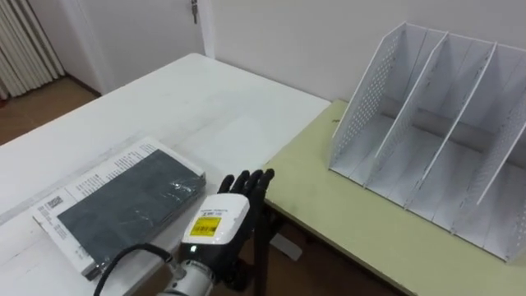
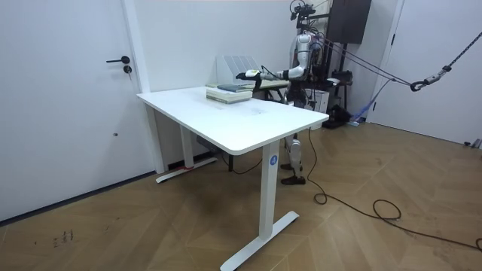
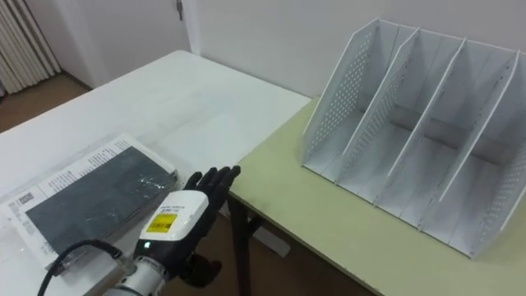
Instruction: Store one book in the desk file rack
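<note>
**Approach stage: nothing grasped, nothing stored**

White desk [image 1: 205, 99] across the left of the eye views; pale green table [image 1: 329, 205] to its right, a narrow gap between the two. File rack [image 1: 366, 99] upright on the green table, well apart from the book, every visible compartment empty. Book [image 1: 123, 205] flat on the white desk, near the edge facing the gap, glossy cover up, not yet lifted. Left hand [image 1: 222, 218] just beside the book's near right corner, over the desk edge, fingers straight and a little apart, clamped on nothing; contact with the book not discernible.

Risks, as judged:
- Slipping on the glossy cover, if pinched with little purchase.
- Sliding the book along the desk instead of raising it, if met flat-on.
- Dropping it into the gap during the carry across.
- Striking a divider or shoving the light rack backwards, if presented tilted or out of line with a compartment.
</note>
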`<state>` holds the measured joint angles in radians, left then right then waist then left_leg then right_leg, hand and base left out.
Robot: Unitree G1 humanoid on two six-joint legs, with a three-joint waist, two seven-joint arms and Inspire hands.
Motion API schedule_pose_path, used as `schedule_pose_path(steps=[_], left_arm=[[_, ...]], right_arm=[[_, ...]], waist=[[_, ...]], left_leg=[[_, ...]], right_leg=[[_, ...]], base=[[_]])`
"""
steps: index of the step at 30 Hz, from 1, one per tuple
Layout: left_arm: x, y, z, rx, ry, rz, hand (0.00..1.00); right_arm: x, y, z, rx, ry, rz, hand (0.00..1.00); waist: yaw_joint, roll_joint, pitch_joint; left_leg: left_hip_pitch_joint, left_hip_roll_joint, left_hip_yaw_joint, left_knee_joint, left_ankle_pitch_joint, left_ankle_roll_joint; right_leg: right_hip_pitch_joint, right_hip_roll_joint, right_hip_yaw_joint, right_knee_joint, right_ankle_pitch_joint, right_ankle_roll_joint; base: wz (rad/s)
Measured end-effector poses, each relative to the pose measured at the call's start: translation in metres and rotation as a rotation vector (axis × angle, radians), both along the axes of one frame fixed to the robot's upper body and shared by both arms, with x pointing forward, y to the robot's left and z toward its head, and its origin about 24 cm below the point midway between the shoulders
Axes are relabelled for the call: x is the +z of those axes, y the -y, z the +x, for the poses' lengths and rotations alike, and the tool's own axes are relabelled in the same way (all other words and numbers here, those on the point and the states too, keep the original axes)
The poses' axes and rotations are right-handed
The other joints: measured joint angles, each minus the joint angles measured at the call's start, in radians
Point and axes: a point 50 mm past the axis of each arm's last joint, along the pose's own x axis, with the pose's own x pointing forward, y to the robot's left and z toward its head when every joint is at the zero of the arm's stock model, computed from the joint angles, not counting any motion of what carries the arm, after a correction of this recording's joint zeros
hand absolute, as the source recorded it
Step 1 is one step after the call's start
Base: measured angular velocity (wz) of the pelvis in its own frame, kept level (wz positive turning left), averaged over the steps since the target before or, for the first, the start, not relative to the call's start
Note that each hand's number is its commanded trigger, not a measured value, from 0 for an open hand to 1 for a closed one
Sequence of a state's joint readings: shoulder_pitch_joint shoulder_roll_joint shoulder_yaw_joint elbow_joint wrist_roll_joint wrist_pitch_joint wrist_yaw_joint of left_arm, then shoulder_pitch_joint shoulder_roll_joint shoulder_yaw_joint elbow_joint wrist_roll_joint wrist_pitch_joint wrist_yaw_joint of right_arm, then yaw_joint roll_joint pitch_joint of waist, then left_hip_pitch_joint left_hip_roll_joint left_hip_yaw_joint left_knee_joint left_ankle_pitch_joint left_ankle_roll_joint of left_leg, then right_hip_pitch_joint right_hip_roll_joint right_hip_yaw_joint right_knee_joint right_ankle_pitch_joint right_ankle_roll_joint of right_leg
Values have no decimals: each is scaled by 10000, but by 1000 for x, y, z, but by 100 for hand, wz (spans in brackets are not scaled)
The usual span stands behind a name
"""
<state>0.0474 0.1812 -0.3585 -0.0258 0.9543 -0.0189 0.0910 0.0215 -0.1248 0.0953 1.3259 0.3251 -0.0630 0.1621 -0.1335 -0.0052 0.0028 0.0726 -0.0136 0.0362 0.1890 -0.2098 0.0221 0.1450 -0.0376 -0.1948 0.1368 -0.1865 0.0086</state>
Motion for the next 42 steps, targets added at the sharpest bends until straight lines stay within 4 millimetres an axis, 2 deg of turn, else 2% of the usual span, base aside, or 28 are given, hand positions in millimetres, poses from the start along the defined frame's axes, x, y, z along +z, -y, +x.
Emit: schedule_pose_path(steps=[5,8,12,18,22,28,42], left_arm=[[8,-5,2,326,649,-158,0],[12,-15,6,766,1068,107,0],[14,-26,7,1068,1289,454,0],[17,-40,9,1633,1746,884,0],[11,-54,4,2220,1582,1051,0],[2,-61,2,2511,1310,1370,0],[-9,-72,1,3156,784,1497,0]], right_arm=[[0,1,-3,-333,-71,-41,0],[0,1,-3,-375,-73,-121,0],[0,2,-3,-403,-87,-125,0],[0,4,-7,-495,-165,-172,0],[0,7,-9,-476,-184,-222,0],[1,13,-11,-555,-204,-366,0],[1,16,-14,-652,-293,-431,0]], waist=[[24,72,5],[30,103,20],[45,130,3],[320,187,-2],[336,277,-3],[493,419,-3],[565,424,-5]], left_leg=[[10,2,5,39,1,-1],[-23,6,-2,84,1,-1],[-83,-5,-102,113,1,-2],[-90,-3,-144,88,5,-9],[-86,-6,-151,91,6,-10],[-96,-13,-158,100,6,-11],[-80,-10,-167,106,5,-11]], right_leg=[[-11,0,-53,-10,0,0],[-14,0,-87,-11,1,-2],[-7,-7,-147,-8,3,-5],[23,-4,-195,-8,12,-18],[43,-5,-233,-12,12,-18],[60,-7,-266,-16,12,-17],[105,-8,-279,-10,12,-18]], base=[[0],[1],[6],[2],[0],[0],[0]])
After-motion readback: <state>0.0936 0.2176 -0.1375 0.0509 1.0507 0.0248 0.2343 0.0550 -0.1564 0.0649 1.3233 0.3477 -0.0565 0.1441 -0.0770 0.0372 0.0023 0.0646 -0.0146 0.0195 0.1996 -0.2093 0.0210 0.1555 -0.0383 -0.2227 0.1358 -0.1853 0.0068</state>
